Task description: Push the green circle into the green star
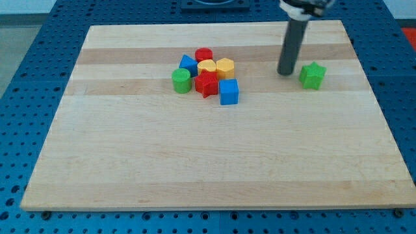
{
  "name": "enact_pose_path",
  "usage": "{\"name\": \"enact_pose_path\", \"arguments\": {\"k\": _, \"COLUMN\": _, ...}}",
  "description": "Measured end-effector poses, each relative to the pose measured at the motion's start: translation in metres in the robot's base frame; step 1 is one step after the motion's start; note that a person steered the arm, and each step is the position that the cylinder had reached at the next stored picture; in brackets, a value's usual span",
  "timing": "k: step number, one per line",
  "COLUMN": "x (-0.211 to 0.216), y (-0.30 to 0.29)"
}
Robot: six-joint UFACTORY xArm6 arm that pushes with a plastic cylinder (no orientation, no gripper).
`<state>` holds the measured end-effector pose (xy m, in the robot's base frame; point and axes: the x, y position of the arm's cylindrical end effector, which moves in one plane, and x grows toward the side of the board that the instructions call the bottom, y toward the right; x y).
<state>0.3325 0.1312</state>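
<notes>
Camera view, the only one you have: wooden board (214,162) on a blue perforated table (39,52). My tip (286,73) is down on the board near the top edge, toward the top-right corner, just to the view's left of the green star (312,75); a small gap shows between them, not touching. No jaws on this rig, only the straight dark rod, so nothing to spread or pinch.

The green circle (181,80) sits well apart from the star, toward the view's left, in the upper middle of the board. It is the leftmost piece of a tight cluster. Your cluster: blue block (188,64) just above the circle, red cylinder (204,55) at the cluster's top, yellow block (207,66) beneath it, yellow hexagon-like block (225,67) on the right, red star-like block (207,84) just right of the circle, blue cube (229,91) at the lower right. Exact shapes of the blue and yellow inner pieces you cannot tell from here
</notes>
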Motion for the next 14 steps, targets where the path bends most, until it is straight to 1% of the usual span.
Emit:
{"name": "enact_pose_path", "arguments": {"k": 1, "x": -0.025, "y": 0.011}}
{"name": "enact_pose_path", "arguments": {"k": 2, "x": 0.016, "y": 0.076}}
{"name": "enact_pose_path", "arguments": {"k": 3, "x": 0.042, "y": 0.051}}
{"name": "enact_pose_path", "arguments": {"k": 4, "x": 0.002, "y": 0.05}}
{"name": "enact_pose_path", "arguments": {"k": 6, "x": -0.085, "y": -0.147}}
{"name": "enact_pose_path", "arguments": {"k": 7, "x": -0.044, "y": -0.227}}
{"name": "enact_pose_path", "arguments": {"k": 8, "x": 0.01, "y": -0.235}}
{"name": "enact_pose_path", "arguments": {"k": 9, "x": 0.078, "y": -0.232}}
{"name": "enact_pose_path", "arguments": {"k": 10, "x": 0.114, "y": -0.193}}
{"name": "enact_pose_path", "arguments": {"k": 11, "x": 0.085, "y": -0.261}}
{"name": "enact_pose_path", "arguments": {"k": 12, "x": 0.037, "y": -0.249}}
{"name": "enact_pose_path", "arguments": {"k": 13, "x": 0.045, "y": -0.193}}
{"name": "enact_pose_path", "arguments": {"k": 14, "x": 0.123, "y": -0.186}}
